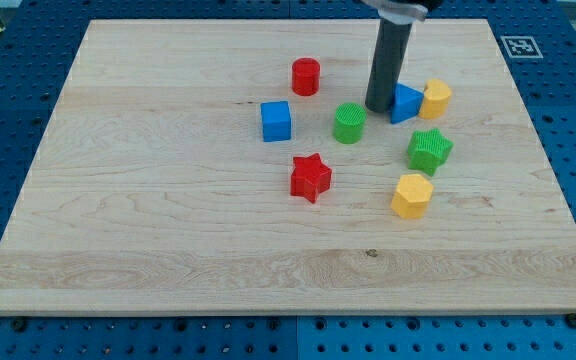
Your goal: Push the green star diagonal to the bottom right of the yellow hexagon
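My tip (379, 108) touching blue block (404, 103), above green star (429, 150). Star up-right of yellow hexagon (411, 196), not bottom right yet. No fingers here.

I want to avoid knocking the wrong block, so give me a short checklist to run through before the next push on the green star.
1. My tip visible: ok, it sits at the blue block's left edge.
2. Tip beside the green star: not ok, it is up and to the left of it.
3. Which yellow block is the hexagon: the one below the star, not the one above.
4. Board to the star's right free: ok.
5. Green cylinder near tip: not ok.
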{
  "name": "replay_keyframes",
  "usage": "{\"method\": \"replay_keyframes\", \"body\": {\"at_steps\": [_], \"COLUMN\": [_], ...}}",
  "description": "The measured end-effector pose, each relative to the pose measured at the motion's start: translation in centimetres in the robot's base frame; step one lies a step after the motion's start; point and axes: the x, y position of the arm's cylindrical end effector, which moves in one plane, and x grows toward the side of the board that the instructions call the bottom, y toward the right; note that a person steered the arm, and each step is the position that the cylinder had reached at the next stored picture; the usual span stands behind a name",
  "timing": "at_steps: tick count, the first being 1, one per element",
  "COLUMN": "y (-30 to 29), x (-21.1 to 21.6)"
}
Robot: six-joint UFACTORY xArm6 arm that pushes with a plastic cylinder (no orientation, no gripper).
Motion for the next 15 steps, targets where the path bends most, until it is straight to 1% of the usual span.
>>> {"method": "replay_keyframes", "body": {"at_steps": [2,3,4,5,6,8,10,11,12,14,15], "y": [0.9,1.2,-0.9,-1.2,-0.8,2.2,4.0,3.5,3.8,7.5,8.9], "x": [5.4,6.6,6.0,2.8,2.6,6.3,6.4,4.2,3.1,6.3,6.3]}}
